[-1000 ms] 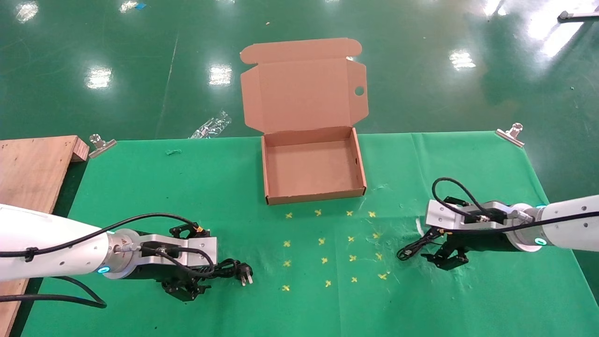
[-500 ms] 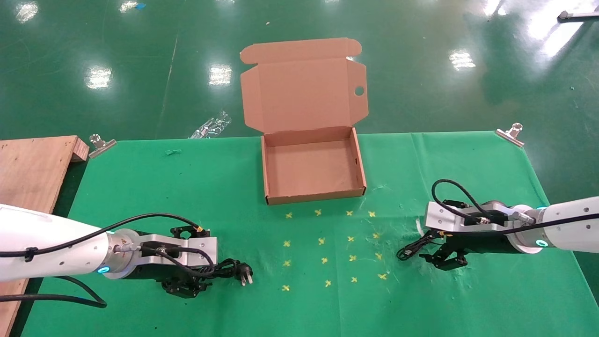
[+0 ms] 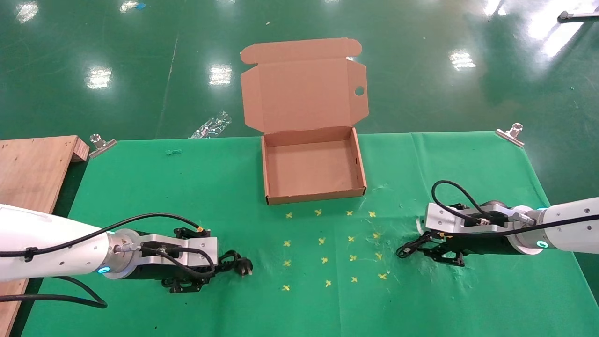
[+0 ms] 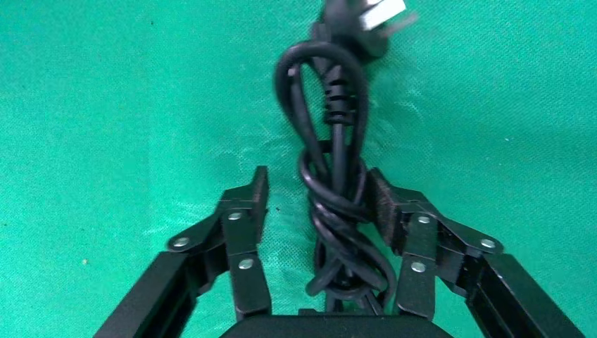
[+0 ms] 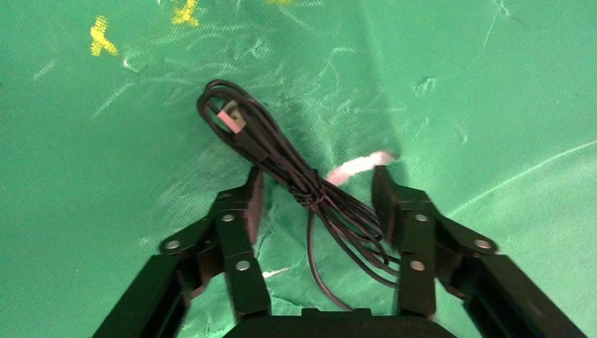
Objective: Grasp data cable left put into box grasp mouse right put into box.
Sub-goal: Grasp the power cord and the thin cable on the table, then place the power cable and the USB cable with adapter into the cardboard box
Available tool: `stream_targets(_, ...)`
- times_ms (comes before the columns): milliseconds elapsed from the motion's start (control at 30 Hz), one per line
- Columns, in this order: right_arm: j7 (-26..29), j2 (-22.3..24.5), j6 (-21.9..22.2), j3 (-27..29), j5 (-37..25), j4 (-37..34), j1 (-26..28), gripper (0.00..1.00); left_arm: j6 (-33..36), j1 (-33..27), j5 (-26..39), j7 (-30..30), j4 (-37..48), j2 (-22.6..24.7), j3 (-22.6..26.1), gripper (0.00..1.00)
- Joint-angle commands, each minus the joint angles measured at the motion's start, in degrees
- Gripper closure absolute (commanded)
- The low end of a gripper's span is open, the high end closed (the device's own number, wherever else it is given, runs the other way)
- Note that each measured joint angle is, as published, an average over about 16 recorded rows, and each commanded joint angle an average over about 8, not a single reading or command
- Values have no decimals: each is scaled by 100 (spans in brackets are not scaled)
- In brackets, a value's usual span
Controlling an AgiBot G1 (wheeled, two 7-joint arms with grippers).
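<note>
Head view: shallow brown cardboard box (image 3: 313, 171) at the table's far middle, flapped lid upright, round hole in one flap. Green cloth (image 3: 299, 290) is scuffed, with yellow crosses. Left gripper (image 3: 187, 283) low at near left, jaws spread around the power cable (image 4: 336, 197), a thick rubbery black bundle; one pad touches it, the other stands apart, chunky plug beyond. Right gripper (image 3: 442, 257) at near right, jaws wide astride a thin black wire coil (image 5: 296, 176) with a USB end. Mouse body hidden.
</note>
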Motion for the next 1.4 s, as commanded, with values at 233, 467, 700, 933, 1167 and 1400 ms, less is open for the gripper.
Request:
stream_targets(233,3,4,-5,-2,4,12,-3,100,0,0,-3,0,-1,0,0,100)
stream_targets(467,5,6,-6,-2,8,17,-5,100,-2,0,2,0,-1,0,-1,100)
stream_targets(700,5,8,-8,-2,10,21,-7,100,-2,0,4,0,0,0,-1,100)
stream_targets(933,1,35,-3,18,24,37,14,100,-25,-80,-53,5,2,-45,-71,100)
stream_targets(1167,97,357,-6,200,47,441,330,100,1,-688,-440,69,180,-85,-415,100)
stream_targets(1400,481,702,-79,382,-77,1221,754,100,-291,-1256,-526,232,574,644,-503,100)
